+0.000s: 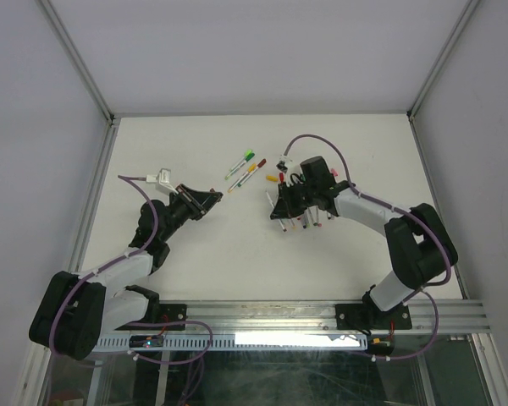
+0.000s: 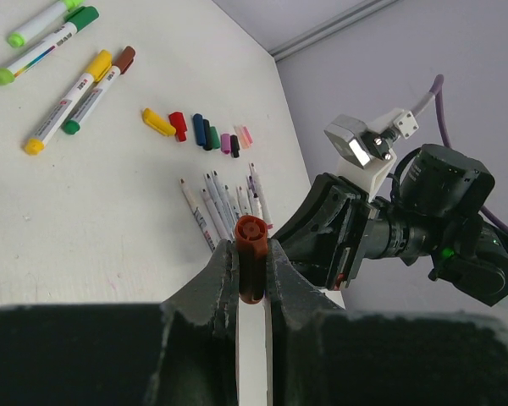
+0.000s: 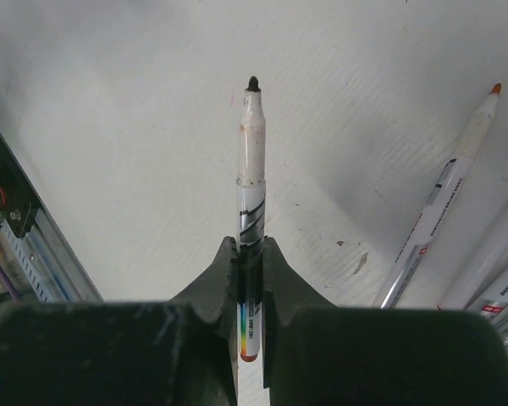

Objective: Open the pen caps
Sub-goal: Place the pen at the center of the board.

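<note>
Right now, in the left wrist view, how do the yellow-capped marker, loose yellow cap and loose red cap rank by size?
1. yellow-capped marker
2. loose yellow cap
3. loose red cap
The two caps differ only slightly.

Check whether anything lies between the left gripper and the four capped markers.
Nothing visible on the table lies between the left gripper and the capped markers, but that gripper is shut on a reddish-brown cap.
</note>
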`<control>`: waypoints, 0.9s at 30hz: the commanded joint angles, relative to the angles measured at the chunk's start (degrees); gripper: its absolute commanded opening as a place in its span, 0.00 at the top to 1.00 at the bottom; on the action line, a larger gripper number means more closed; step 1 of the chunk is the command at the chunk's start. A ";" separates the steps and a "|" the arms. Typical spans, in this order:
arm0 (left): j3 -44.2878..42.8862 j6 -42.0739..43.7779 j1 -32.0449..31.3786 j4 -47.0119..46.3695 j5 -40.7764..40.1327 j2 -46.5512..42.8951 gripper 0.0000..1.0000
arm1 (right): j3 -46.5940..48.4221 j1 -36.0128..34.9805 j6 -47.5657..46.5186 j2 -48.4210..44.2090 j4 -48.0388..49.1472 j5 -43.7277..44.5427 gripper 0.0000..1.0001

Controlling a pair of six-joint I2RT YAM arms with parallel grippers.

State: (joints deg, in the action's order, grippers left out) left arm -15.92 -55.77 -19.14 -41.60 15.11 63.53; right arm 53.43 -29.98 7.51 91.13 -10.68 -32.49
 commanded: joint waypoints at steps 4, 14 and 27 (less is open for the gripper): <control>1.30 -0.73 -0.07 -4.41 0.97 -0.33 1.00 | 3.50 -1.35 -0.63 1.04 -0.60 3.06 1.00; 1.68 -0.86 -0.05 -4.71 1.23 -0.42 1.00 | 4.33 -2.02 -1.26 2.33 -1.82 4.81 1.00; 1.49 -0.75 -0.03 -5.40 3.12 0.54 1.00 | 4.63 -4.56 -1.69 4.31 -1.71 13.87 1.00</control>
State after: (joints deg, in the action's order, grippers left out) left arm -14.31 -56.27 -19.14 -43.05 15.88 63.77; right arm 55.35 -33.28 6.39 94.87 -13.65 -24.23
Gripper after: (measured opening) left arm 0.088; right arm 0.076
